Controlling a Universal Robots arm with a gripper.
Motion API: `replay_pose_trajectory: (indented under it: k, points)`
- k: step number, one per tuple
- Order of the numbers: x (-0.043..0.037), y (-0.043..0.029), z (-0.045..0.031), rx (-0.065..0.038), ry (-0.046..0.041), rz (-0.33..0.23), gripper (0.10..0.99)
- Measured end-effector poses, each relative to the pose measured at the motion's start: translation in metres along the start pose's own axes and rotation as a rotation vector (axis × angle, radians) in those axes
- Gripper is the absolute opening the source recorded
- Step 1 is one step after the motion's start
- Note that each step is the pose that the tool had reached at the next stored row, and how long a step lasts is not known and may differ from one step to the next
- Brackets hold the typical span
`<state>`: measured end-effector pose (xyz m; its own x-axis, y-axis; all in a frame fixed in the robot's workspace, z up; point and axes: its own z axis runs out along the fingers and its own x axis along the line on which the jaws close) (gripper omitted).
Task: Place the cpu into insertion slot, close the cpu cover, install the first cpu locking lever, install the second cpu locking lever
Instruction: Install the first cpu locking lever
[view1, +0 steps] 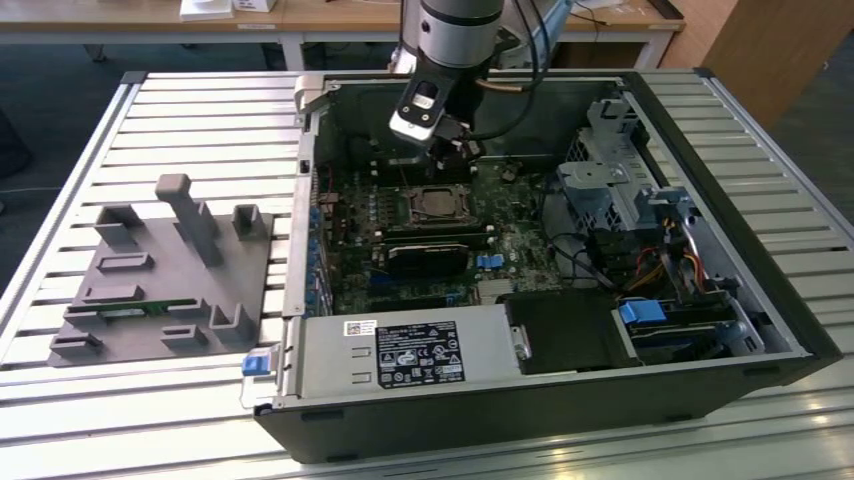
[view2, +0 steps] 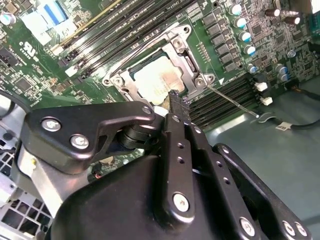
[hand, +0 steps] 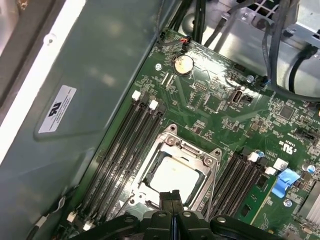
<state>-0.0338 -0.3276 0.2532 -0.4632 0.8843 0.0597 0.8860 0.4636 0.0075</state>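
Slatted metal table (view1: 80, 130) under an open computer case (view1: 747, 200), green circuit board (hand: 210, 100) on its floor. Poised over the insertion slot (view1: 434, 205) in the board's far half: gripper (hand: 171, 194), fingers (view2: 177, 102) pressed together, gripping nothing. Seated in that slot, the cpu (hand: 175, 177), pale face up, framed by the cpu cover (hand: 192, 149) lying flat, thin lever rod (view2: 232, 102) angled out just beside.

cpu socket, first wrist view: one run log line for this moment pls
cpu in insertion slot | cpu cover lying over it | lever swung out from socket | pincer shut, empty, at socket edge
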Motion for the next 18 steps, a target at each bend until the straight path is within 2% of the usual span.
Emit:
replay_pose_trajectory:
  k: [18]
  points:
    - [0.0000,0.0000,0.0000,0.007,0.0007,-0.108,0.106]
